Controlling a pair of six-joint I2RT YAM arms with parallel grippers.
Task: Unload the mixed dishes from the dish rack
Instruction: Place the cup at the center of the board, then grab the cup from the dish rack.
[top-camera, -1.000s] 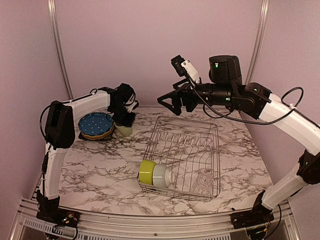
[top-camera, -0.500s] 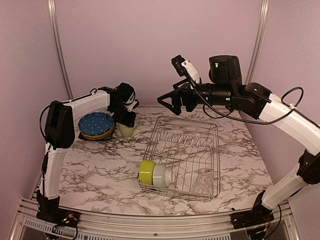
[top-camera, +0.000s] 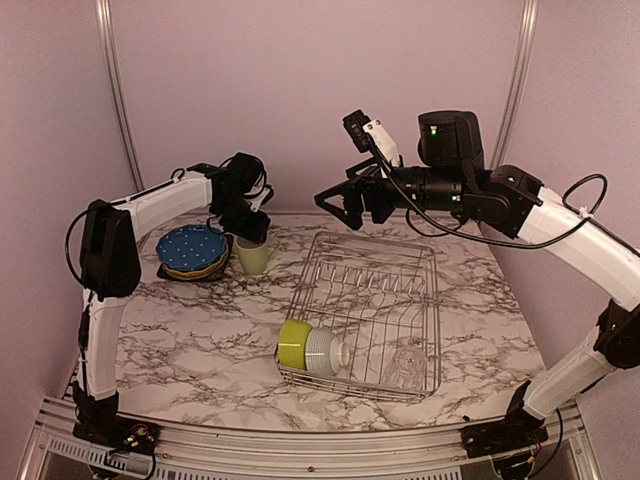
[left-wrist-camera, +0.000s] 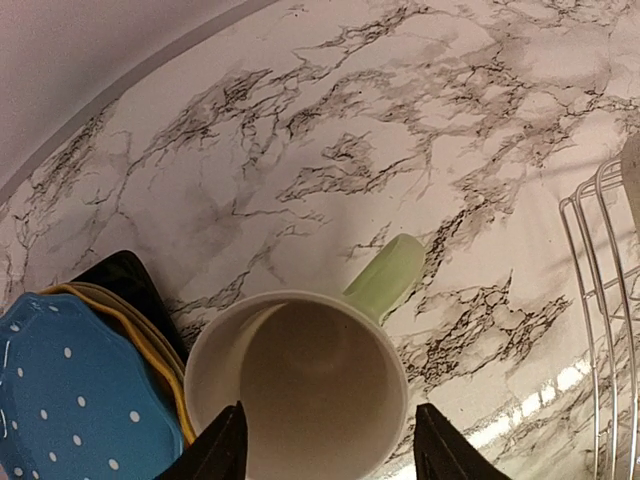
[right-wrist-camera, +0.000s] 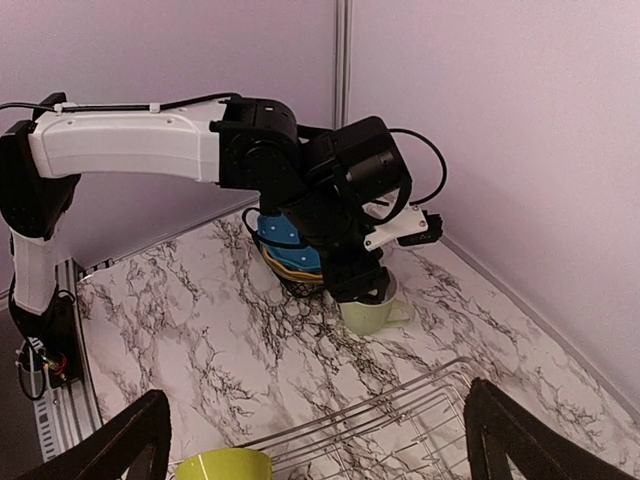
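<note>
Left wrist view showed our left gripper (left-wrist-camera: 328, 425) spread open above the mug (left-wrist-camera: 300, 385), which stood upright on the table (left-wrist-camera: 400, 150) beside the plates (left-wrist-camera: 70, 400). We judged a straight lift safest, while our right gripper (right-wrist-camera: 315, 400) gaped wide.

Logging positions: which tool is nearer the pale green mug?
Left. The left tool hangs just above the pale green mug; the right tool hovers high over the dish rack's far edge.
</note>
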